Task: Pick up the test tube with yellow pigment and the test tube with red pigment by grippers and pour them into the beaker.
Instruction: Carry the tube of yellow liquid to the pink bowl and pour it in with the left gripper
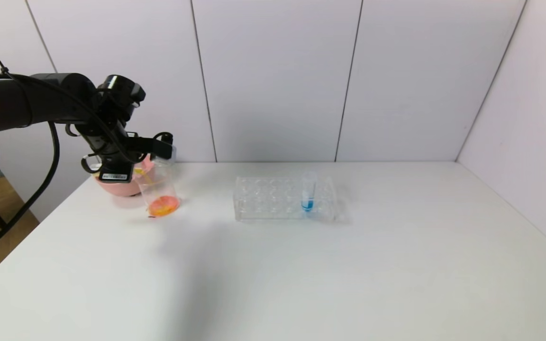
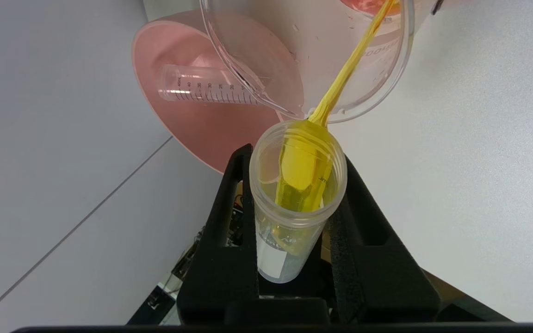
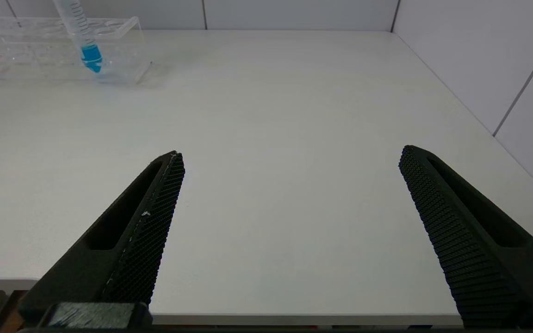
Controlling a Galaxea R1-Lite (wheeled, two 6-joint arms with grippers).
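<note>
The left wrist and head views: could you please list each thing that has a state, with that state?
Left tool: shut on the yellow tube, tipped at the beaker.
Yellow tube: tilted, pouring a yellow stream.
Beaker: upright, orange liquid at the bottom.
Pink bowl: holds an emptied tube lying down.
Blue tube: upright in the rack.
Right tool: open, idle above the table.

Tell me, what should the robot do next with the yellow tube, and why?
Probably hold the tilt a little longer. The left end effector grips the test tube with yellow pigment, tipped over the beaker, and a yellow stream is running in. Yellow liquid remains in the tube, so it isn't empty yet. An empty tube lies in the pink bowl.
</note>
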